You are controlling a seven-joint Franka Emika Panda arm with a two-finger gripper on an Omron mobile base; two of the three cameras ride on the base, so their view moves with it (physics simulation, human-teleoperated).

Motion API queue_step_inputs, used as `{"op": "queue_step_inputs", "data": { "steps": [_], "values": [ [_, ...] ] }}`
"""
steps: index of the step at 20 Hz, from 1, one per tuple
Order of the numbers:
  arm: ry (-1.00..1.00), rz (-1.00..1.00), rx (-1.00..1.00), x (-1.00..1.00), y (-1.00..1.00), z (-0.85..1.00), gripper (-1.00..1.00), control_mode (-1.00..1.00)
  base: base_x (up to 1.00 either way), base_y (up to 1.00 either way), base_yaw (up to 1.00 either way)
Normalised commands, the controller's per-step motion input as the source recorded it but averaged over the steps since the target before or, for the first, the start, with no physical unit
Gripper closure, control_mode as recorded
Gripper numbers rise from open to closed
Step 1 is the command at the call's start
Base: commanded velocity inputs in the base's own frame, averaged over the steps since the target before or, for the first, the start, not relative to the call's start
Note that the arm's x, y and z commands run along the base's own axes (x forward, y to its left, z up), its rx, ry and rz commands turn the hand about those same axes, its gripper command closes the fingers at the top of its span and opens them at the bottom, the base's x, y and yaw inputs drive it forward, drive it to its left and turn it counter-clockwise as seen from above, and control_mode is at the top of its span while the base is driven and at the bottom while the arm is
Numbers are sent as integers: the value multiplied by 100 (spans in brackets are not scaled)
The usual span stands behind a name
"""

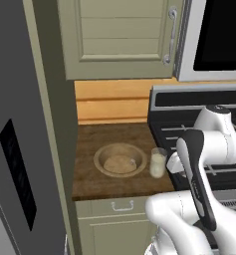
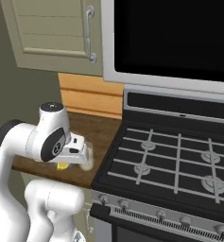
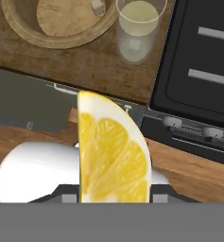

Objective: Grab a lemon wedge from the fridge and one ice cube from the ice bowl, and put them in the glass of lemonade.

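Three views, taken in turn, put the job at the carry of the lemon toward the drink.

From the left base view, the round shallow tan ice bowl [image 1: 120,159] sits on the dark wooden tabletop [image 1: 92,180], with the small clear glass of pale lemonade [image 1: 158,164] just beside it, toward the black stove [image 1: 199,124]. The tall grey metal fridge [image 1: 15,149] fills the left edge. The white arm bends over the stove's near corner, close to the glass.

From the right base view, a sliver of yellow shows under the hand at the tabletop's front edge; that is the tiny bright yellow lemon wedge [image 2: 62,166].

From the hand view, the gripper [image 3: 114,189] is clamped on the lemon wedge [image 3: 112,151], its finger tips showing on either side of the fruit. The wedge stands on end between the jaws, long axis running up the picture, straight cut edge to the left, curved rind to the right, upper point aimed roughly toward the glass of lemonade [image 3: 137,28], which lies beyond it. The ice bowl [image 3: 52,21] holds one pale cube [image 3: 97,6].

Next, I judge, the hand must travel forward until the wedge hangs over the glass's mouth, then release; the ice cube remains to be fetched
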Motion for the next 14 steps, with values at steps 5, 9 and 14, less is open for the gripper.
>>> {"op": "queue_step_inputs", "data": {
  "steps": [5, 9, 14],
  "values": [
    [0, 0, 0, 0, 0, 0, 100, 100, -15, 0, 0],
    [-8, 0, -1, -1, 0, 7, 100, -100, -2, 0, 0],
    [-30, 0, -6, 0, 0, 25, 100, -100, 0, 0, 0]
  ]
}}
